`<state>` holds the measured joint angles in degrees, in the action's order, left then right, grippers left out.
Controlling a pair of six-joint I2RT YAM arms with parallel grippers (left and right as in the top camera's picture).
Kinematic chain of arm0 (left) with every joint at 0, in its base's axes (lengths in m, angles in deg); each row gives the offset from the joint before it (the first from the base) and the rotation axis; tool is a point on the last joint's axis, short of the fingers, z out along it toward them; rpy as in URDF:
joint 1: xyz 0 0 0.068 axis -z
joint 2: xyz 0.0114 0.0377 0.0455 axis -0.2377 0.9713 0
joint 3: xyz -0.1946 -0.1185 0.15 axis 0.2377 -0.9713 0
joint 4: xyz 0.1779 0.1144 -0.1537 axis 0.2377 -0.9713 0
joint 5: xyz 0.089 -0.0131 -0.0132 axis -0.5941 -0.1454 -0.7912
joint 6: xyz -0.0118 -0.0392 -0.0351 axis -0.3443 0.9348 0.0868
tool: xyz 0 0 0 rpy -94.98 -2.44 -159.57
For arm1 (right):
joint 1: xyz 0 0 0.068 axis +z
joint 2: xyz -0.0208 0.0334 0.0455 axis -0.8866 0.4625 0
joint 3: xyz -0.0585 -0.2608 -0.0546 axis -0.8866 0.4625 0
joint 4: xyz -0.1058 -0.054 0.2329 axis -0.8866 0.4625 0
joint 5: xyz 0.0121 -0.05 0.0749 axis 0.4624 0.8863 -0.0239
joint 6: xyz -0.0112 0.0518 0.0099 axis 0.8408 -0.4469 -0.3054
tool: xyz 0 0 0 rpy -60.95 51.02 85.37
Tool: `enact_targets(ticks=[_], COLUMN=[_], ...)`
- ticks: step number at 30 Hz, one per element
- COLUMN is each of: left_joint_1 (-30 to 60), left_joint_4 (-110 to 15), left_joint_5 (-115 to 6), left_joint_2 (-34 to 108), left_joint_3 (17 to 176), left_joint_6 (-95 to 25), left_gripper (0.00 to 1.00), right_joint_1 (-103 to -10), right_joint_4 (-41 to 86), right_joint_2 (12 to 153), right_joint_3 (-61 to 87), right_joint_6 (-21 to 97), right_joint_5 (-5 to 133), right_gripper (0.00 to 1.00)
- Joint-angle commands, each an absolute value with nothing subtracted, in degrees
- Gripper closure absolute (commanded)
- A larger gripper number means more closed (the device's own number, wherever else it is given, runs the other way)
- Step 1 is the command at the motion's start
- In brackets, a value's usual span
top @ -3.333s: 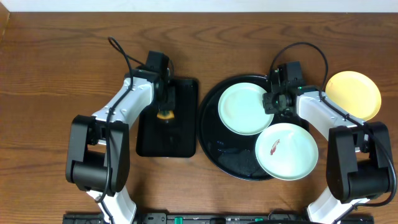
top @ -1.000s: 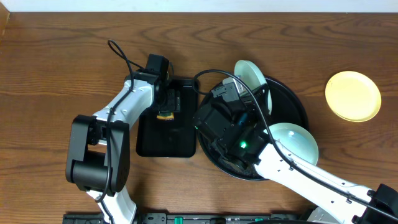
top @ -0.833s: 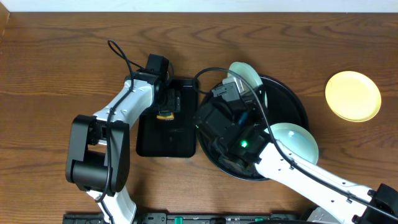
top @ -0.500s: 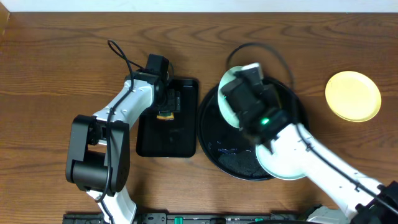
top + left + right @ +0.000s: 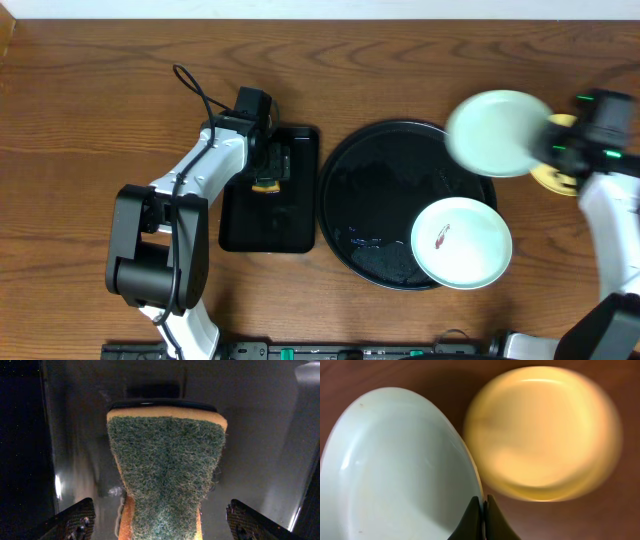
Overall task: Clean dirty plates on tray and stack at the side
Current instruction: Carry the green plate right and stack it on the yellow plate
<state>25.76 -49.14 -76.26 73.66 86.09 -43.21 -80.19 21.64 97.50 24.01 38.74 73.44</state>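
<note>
Pinching the rim of the smear-free mint plate (image 5: 395, 470) aloft over the round black tray's (image 5: 370, 180) rim, the right gripper (image 5: 482, 510) should centre it above the yellow plate (image 5: 542, 435), level it, then lower gently before releasing.

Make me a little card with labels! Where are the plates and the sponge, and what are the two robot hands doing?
held plate: pale green, no smear showing, in the air over the round tray's upper right rim
right gripper: shut on the held plate's rim
yellow plate: on the table, right of the round tray
smeared plate: on the round tray, red spot near its middle
sponge: green side showing, on the small tray
left gripper: open, over the sponge
</note>
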Motion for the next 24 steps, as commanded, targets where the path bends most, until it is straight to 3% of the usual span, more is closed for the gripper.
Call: enact_targets(ticks=[1, 7, 20, 24], left_joint_1=[25.70, 25.70, 25.70, 25.70], left_joint_4=[-49.09, -49.09, -49.09, -49.09], left_joint_5=[-76.98, -76.98, -76.98, -76.98], left_joint_2=[73.70, 73.70, 73.70, 73.70], left_joint_3=[85.61, 85.61, 85.61, 85.61], left_joint_6=[-43.32, -43.32, -43.32, -43.32], left_gripper=[0.15, 0.15, 0.15, 0.15], right_joint_1=[-88.69, -98.04, -99.00, -99.00], right_joint_4=[20.79, 15.78, 5.29, 4.76], right_joint_2=[97.22, 101.31, 118.09, 118.22], right_joint_3=[23.23, 23.23, 23.23, 23.03], right_joint_6=[35.86, 35.95, 38.79, 40.58], right_joint_5=[69.34, 66.49, 68.37, 61.47], right_gripper=[0.99, 0.99, 0.99, 0.63])
